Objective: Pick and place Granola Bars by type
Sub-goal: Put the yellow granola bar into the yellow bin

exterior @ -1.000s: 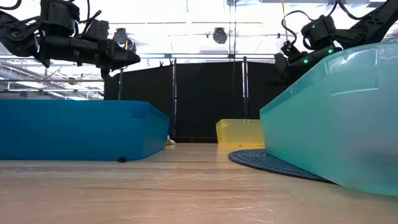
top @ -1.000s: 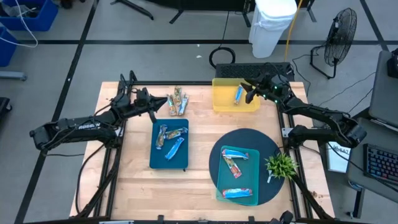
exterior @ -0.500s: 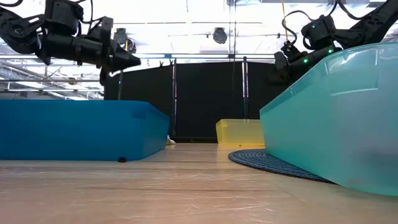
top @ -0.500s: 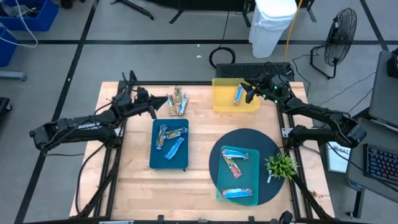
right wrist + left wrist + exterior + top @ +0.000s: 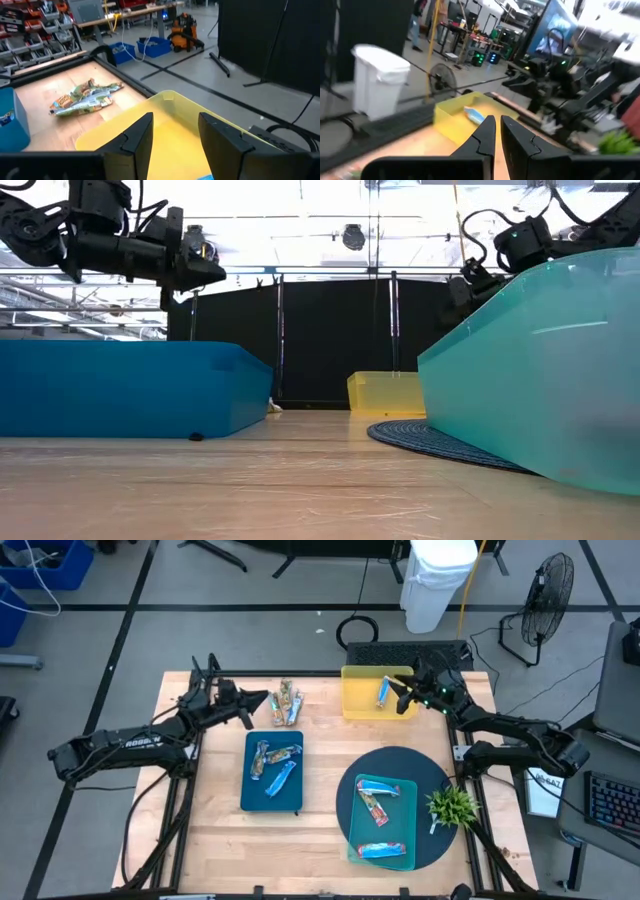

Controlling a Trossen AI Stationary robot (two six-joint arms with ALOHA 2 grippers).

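- A blue-wrapped granola bar (image 5: 383, 692) lies in the yellow bin (image 5: 355, 705) at the table's far right, its long axis running roughly front to back with a slight lean.
- The pile of mottled bars (image 5: 285, 703) lies on the bare wooden table (image 5: 220, 830) near the far edge, just beyond the blue tray (image 5: 250, 795); their long axes run mostly front to back.
- In the blue tray lie three bars: a mottled pair (image 5: 272, 756) toward its far end and a blue bar (image 5: 280, 778) below them, set diagonally.
- The teal tray (image 5: 355, 840) on the dark round mat (image 5: 425, 775) holds a blue bar (image 5: 385, 786) lying across, a red-and-white bar (image 5: 373, 808) on a diagonal, and another blue bar (image 5: 382, 851) lying across near the front.
- The left gripper (image 5: 258, 697) hangs in the air just left of the mottled pile, fingers close together with only a narrow gap and nothing between them (image 5: 494, 131).
- The right gripper (image 5: 400, 698) hovers over the yellow bin beside the blue bar, fingers spread apart and empty (image 5: 172, 131).
- Since half a second ago, the right gripper has moved slightly lower over the bin; the left gripper's tip has shifted slightly toward the pile. The bars have not moved.
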